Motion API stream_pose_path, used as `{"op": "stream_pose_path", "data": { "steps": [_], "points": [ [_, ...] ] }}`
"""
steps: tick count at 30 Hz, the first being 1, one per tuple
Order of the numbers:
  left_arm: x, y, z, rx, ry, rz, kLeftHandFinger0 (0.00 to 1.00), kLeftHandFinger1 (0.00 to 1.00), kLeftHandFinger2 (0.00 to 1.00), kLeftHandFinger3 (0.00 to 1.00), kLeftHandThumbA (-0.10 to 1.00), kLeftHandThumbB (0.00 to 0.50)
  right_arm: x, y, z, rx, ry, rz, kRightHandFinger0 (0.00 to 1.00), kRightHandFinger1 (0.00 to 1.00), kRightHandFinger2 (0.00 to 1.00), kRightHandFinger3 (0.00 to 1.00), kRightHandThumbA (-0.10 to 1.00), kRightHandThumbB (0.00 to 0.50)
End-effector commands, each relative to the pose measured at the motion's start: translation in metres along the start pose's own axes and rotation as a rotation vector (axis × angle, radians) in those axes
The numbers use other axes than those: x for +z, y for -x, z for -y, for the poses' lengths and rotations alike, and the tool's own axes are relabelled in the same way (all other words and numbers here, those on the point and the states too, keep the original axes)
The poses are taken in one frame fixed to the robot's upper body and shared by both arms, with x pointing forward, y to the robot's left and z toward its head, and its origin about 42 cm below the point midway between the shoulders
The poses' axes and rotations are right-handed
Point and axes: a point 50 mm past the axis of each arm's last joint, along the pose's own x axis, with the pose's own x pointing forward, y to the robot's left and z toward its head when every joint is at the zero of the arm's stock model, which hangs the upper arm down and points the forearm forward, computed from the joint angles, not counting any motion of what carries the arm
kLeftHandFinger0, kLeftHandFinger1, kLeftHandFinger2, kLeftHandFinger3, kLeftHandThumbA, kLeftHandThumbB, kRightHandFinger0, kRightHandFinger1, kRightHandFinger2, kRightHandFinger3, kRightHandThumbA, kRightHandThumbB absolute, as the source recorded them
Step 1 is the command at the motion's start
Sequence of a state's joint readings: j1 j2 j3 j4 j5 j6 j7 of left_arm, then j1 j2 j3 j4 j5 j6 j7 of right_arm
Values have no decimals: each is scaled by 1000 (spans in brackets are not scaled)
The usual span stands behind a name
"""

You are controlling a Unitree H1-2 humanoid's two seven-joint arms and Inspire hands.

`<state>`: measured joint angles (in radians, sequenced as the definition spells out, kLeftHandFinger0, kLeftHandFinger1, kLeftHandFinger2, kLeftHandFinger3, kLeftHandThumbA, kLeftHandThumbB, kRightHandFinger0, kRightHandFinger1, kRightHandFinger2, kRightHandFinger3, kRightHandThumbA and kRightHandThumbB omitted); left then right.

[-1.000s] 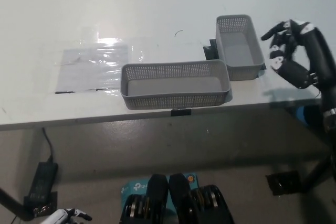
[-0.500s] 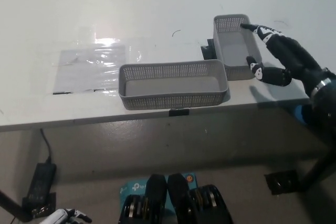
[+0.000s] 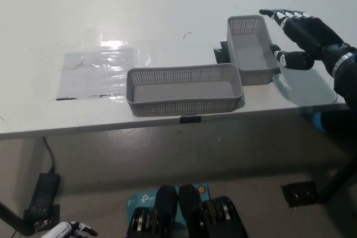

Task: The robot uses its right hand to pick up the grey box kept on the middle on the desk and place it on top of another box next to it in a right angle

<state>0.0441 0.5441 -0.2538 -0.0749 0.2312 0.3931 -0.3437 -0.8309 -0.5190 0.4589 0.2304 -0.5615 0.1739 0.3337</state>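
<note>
Beside small grey perforated plastic box [image 3: 252, 49] at desk's right-middle, black right hand [image 3: 304, 32] now pulled back from over its rim, fingers spread, holding nothing. Grasp not made. Long grey perforated basket [image 3: 184, 89] adjacent, untouched. White left hand [image 3: 68, 229] low, state unclear.

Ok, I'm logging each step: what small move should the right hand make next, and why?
Probably close the open black right hand onto the near wall of the smaller grey perforated basket: it hovers at that basket's right edge, gripping nothing. The white left hand rests low.
</note>
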Motion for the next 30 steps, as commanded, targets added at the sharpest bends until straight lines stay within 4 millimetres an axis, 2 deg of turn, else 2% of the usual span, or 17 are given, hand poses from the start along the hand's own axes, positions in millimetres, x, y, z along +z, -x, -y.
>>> {"op": "stream_pose_path", "data": {
  "steps": [1, 5, 10, 12, 15, 17, 18, 20, 23, 28, 30],
  "points": [
    [3, 6, -19, 24, -59, 1, 444, 457, 595, 688, 239, 335, 9, -3, 6, -19, 79, 45, 1000, 1000, 1000, 1000, 350, 376],
    [4, 3, -20, 24, -51, 7, 419, 438, 569, 678, 254, 338, 20, -4, -14, 34, 88, 83, 1000, 1000, 1000, 1000, 347, 358],
    [5, 3, -20, 22, -40, 16, 393, 426, 563, 646, 236, 336, 20, -8, -24, 55, 99, 99, 1000, 1000, 1000, 1000, 314, 360],
    [5, 4, -21, 24, -59, 15, 379, 406, 541, 625, 259, 331, 16, -8, -28, 72, 107, 86, 1000, 1000, 1000, 1000, 262, 343],
    [6, 6, -22, 26, -59, 10, 388, 419, 554, 649, 256, 331, 10, -9, -35, 116, 117, 56, 1000, 1000, 1000, 1000, 256, 325],
    [6, 6, -21, 29, -57, 16, 396, 423, 561, 654, 246, 328, 5, -8, -39, 131, 119, 49, 1000, 1000, 1000, 1000, 233, 324],
    [6, 6, -25, 33, -61, 12, 415, 443, 579, 661, 256, 334, 1, -10, -40, 141, 135, 43, 1000, 1000, 1000, 1000, 269, 320],
    [7, 6, -24, 28, -45, 6, 449, 471, 608, 675, 260, 337, -7, -11, -44, 153, 142, 26, 1000, 1000, 1000, 1000, 238, 324],
    [3, 9, -21, 25, -60, 12, 432, 446, 583, 658, 266, 338, -20, -13, -56, 164, 159, -5, 1000, 1000, 1000, 1000, 180, 323],
    [3, 10, -20, 24, -51, -4, 446, 452, 585, 677, 262, 336, -34, -23, -50, 164, 180, -34, 1000, 1000, 1000, 1000, 244, 303],
    [5, 11, -23, 27, -54, -9, 486, 486, 629, 680, 269, 342, -37, -26, -50, 148, 159, -38, 1000, 1000, 1000, 1000, 207, 304]
  ]
}}
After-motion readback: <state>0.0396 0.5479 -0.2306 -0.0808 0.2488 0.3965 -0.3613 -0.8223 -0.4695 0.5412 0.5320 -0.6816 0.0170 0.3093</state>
